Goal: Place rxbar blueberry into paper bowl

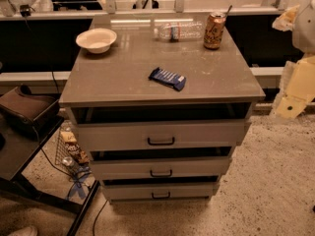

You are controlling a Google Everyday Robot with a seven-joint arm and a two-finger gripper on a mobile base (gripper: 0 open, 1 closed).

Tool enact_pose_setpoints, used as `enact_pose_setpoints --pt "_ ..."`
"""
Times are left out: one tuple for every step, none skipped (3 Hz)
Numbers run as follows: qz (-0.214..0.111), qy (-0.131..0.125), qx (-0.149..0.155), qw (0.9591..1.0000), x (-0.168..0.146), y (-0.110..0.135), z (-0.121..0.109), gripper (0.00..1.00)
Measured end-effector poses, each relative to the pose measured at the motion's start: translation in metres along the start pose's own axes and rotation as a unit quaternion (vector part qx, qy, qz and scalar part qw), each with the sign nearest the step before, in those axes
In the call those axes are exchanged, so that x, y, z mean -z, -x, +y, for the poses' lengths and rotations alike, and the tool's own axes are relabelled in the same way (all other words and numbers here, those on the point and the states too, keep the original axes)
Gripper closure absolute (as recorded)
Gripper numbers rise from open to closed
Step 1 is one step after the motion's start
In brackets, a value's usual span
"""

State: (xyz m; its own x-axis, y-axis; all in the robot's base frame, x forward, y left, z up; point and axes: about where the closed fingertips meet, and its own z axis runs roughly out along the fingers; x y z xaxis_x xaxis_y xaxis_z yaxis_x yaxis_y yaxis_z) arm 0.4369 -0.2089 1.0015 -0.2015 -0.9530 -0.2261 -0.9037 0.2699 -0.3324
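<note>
The rxbar blueberry (168, 78), a flat dark blue wrapper with white lettering, lies at an angle on the grey cabinet top (123, 77), a little right of the middle near the front. The paper bowl (96, 39), off-white and round, stands upright and empty at the back left of the same top. My arm (298, 82) shows as white and pale yellow parts at the right edge, off to the side of the cabinet. My gripper (288, 18) is at the upper right, well away from the bar and from the bowl, and it holds nothing that shows.
A clear plastic bottle (177, 31) lies on its side at the back middle. An orange drink can (214, 30) stands at the back right. The cabinet has three drawers (161, 135) slightly ajar. A dark side table with a bag (24, 107) stands to the left.
</note>
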Motion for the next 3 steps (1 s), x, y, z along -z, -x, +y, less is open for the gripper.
enact_pose_setpoints --pt "-0.003 -0.006 -0.001 1.0 -0.004 0.005 -0.007 0.0" --pt "-0.003 -0.025 -0.011 0.9996 -0.025 0.022 -0.032 0.0" --pt "-0.018 -0.048 -0.023 0.9984 -0.057 0.045 -0.064 0.0"
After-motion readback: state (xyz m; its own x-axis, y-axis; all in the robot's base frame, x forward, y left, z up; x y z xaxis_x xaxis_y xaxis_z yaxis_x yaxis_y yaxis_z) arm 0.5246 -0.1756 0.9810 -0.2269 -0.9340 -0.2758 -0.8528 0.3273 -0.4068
